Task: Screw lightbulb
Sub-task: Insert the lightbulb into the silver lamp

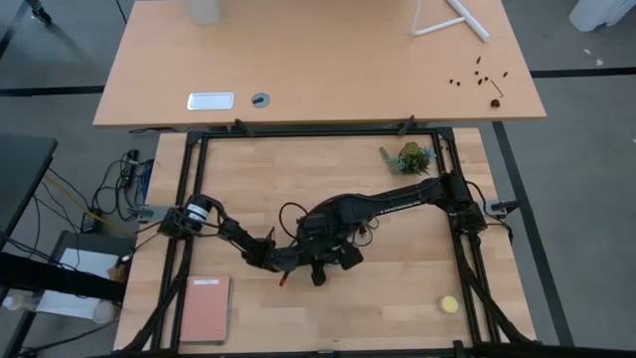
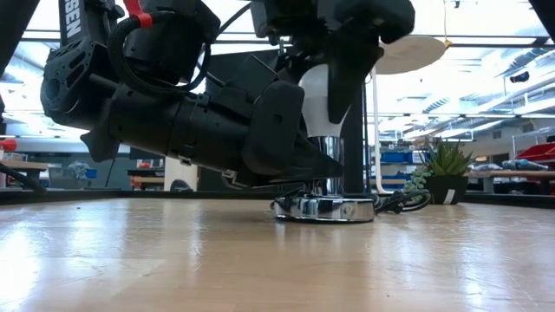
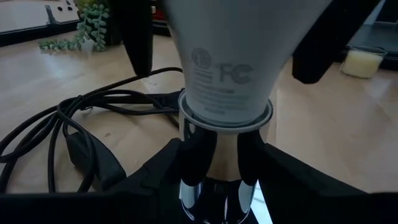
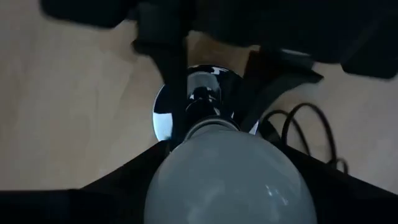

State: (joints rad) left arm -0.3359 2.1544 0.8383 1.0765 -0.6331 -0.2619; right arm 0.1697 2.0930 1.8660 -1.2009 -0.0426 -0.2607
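**Bulb seated over the socket, both pincers close in**

Bulb [image 3: 227, 59] fills the left wrist view, its printed neck sitting in a chrome collar atop the socket stem [image 3: 214, 168]. In the low view it stands upright above the silvery disc [image 2: 325, 209], which rests flat on the table [image 2: 277, 260] near the middle of the framed work area.

From above, the right pincer [image 4: 224, 155] has its two dark fingers flanking the glass of the bulb, open around it. The left pincer [image 3: 211, 180] sits low, with a finger on either side of the chrome stem; it looks closed on the stem to steady it, though the contact itself is partly hidden.

The main risk, as I judge it, is cross-threading: if the bulb tilts while it turns, the screw end could bind in the collar. A loose hold below would let the disc spin along with the bulb, so no thread gets taken up. Too hard a squeeze on the glass could crack it.

A black cord [image 3: 68, 134] loops just beside the disc and could catch a finger or drag the base sideways. A small plant [image 1: 407, 157] and a yellow disc [image 1: 450, 304] lie well apart.
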